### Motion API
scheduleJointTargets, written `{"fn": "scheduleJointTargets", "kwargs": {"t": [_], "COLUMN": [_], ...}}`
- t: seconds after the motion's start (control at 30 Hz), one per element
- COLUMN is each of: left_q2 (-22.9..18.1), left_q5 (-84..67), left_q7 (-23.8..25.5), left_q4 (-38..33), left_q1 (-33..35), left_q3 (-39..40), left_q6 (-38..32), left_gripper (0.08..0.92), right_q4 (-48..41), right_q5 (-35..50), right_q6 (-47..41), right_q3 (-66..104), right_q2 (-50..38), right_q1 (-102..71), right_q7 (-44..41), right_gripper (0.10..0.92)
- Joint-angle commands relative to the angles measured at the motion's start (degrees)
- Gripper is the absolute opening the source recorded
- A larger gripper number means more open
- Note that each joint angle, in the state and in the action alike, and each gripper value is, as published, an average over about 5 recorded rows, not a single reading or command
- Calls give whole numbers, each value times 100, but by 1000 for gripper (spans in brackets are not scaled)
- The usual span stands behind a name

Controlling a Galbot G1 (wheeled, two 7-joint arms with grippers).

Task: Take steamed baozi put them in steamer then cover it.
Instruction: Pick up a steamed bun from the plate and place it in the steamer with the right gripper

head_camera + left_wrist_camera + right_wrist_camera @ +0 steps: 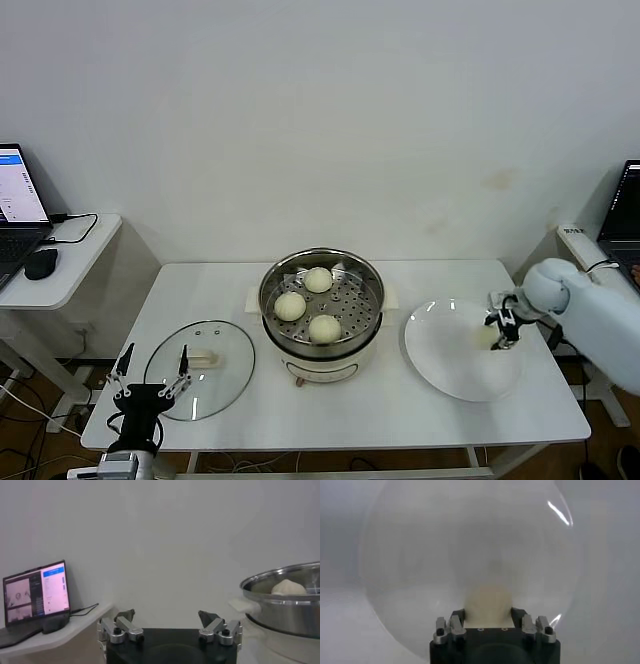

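The left gripper [150, 372] hangs at the table's [330, 420] front left corner with its fingers spread wide and nothing between them. Just beyond it the lid [200, 368] lies flat on the table near the left edge, cream handle up, clear of the fingertips.

On the right, toward the table's right edge, a white plate [450, 360] rests flat. The right gripper [497, 332] reaches in from the right edge and sits low over the plate's far right part. In the right wrist view its fingers [456, 621] stand on either side of the last bun [488, 602], pressed against its flanks, and the bun hangs just above the plate [420, 555].

The steamer [321, 300] stands at the table's middle, between lid and plate, uncovered. Three buns lie on its perforated tray: one at the front [324, 327], one at the left [290, 305], one at the back [318, 279].

Past the table's left edge, a side desk [75, 262] carries a laptop [18, 205] and a mouse [41, 263].
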Motion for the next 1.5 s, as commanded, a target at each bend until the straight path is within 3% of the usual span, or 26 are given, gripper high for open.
{"fn": "scheduleJointTargets", "kwargs": {"t": [0.03,0.3,0.67,0.9,1.5], "left_q2": [38,52,-93,-147,-290], "left_q5": [75,122,138,131,112], "left_q7": [13,27,27,17,-5], "left_q4": [3,-12,-138,-208,-296], "left_q1": [-27,-31,-35,41,118], "left_q3": [86,146,180,89,-10], "left_q6": [-10,20,48,30,-24], "left_gripper": [823,823,823,823,823], "right_q4": [1432,2112,2029,1588,921], "right_q5": [1709,3301,4610,4489,3664], "right_q6": [-742,-1531,-2391,-2548,-2469], "right_q3": [-1790,-3642,-3876,-3760,-3659], "right_q2": [-588,178,1778,2321,2668], "right_q1": [2559,4900,4776,3973,3053], "right_q7": [-18,431,1224,1397,1461], "right_gripper": [586,595,603,602,602]}}
